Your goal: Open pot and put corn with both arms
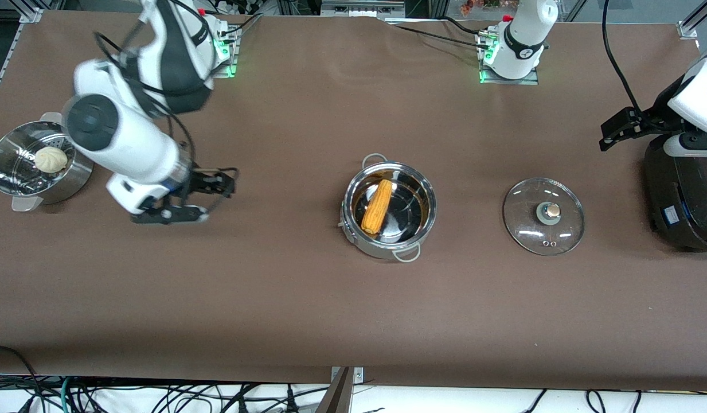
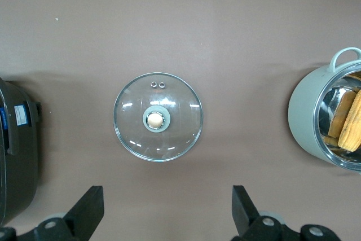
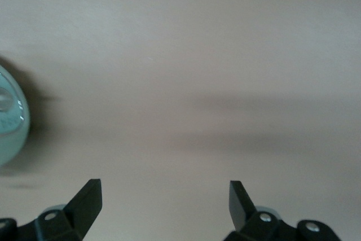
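The shiny steel pot (image 1: 387, 250) stands uncovered at the middle of the table, with the yellow-orange corn (image 1: 378, 207) lying inside it. Its glass lid (image 1: 543, 215) lies flat on the table beside it, toward the left arm's end. My left gripper (image 1: 608, 135) is open and empty, up over the edge of the black cooker. In the left wrist view (image 2: 167, 210) it looks down on the lid (image 2: 158, 118), with the pot (image 2: 307, 118) and corn (image 2: 351, 121) at the edge. My right gripper (image 1: 218, 201) is open and empty, well above bare table between steamer bowl and pot; the right wrist view (image 3: 165, 204) shows the same.
A perforated steel steamer bowl (image 1: 9, 172) with a white bun (image 1: 50, 159) stands at the right arm's end; the pot's edge shows in the right wrist view (image 3: 8, 118). A large black cooker (image 1: 683, 195) stands at the left arm's end, also in the left wrist view (image 2: 17, 150).
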